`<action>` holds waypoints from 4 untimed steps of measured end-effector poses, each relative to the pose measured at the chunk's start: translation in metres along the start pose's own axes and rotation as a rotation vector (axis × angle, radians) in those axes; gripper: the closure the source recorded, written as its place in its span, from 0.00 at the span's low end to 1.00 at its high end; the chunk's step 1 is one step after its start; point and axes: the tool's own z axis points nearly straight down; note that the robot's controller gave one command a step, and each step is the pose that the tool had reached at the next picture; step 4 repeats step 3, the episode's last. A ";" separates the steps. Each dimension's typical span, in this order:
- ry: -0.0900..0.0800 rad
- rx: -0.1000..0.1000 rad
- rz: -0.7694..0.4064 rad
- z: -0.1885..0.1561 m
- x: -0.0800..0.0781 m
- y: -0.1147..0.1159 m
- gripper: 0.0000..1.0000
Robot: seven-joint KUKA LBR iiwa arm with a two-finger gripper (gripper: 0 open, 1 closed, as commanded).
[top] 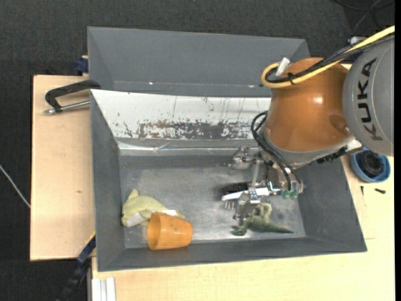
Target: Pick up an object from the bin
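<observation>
At lower right, the metal gripper partly hides a dark green, jagged plastic figure. Clenched or released, I cannot tell.

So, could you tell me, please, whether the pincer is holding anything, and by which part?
It cannot be told: the pincer sits above a dark green toy at the lower right of the bin, but no clear hold shows.

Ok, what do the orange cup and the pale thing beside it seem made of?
Orange cup: probably plastic, smooth with a faint sheen and even colour. Pale thing: looks soft and matte, cloth or rubber, from its lumpy rounded folds; unclear which.
</observation>
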 end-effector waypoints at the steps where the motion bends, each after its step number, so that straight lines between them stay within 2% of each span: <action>1: -0.006 -0.003 -0.334 0.140 -0.073 -0.064 0.00; 2: -0.011 0.001 -0.335 0.135 -0.075 -0.065 1.00; 3: -0.021 0.004 -0.601 0.001 -0.060 -0.034 1.00; 4: -0.021 0.004 -0.601 0.001 -0.060 -0.034 1.00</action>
